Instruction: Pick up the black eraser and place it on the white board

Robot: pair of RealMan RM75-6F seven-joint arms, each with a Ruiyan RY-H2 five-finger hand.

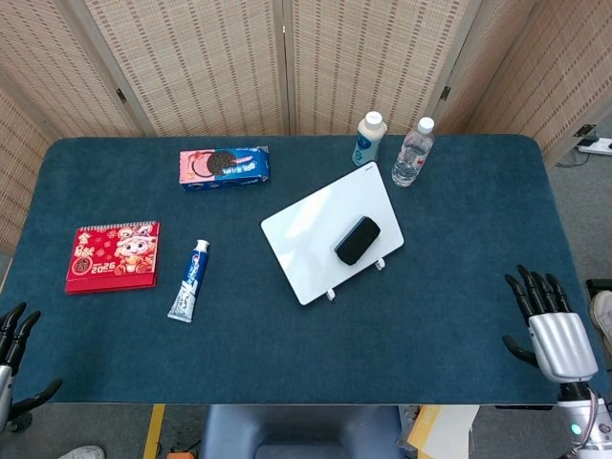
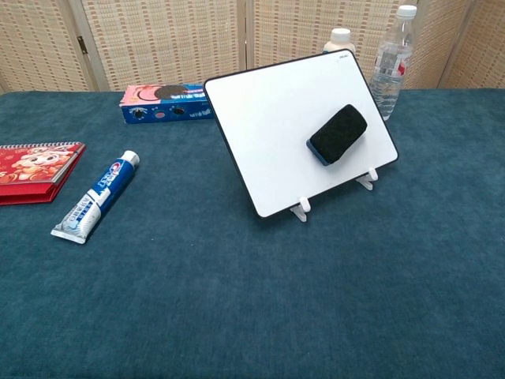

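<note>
The black eraser (image 2: 338, 134) lies on the sloped face of the white board (image 2: 276, 118), which stands propped on the table (image 1: 459, 277), so the placing step looks done. The right hand (image 1: 550, 330) is at the table's near right edge, well apart from the board, fingers spread and holding nothing. The left hand (image 1: 11, 339) shows only partly at the near left corner; its fingers seem apart and empty. Nothing more seems called for beyond resting the arms, provided the eraser stays put on the slope.
</note>
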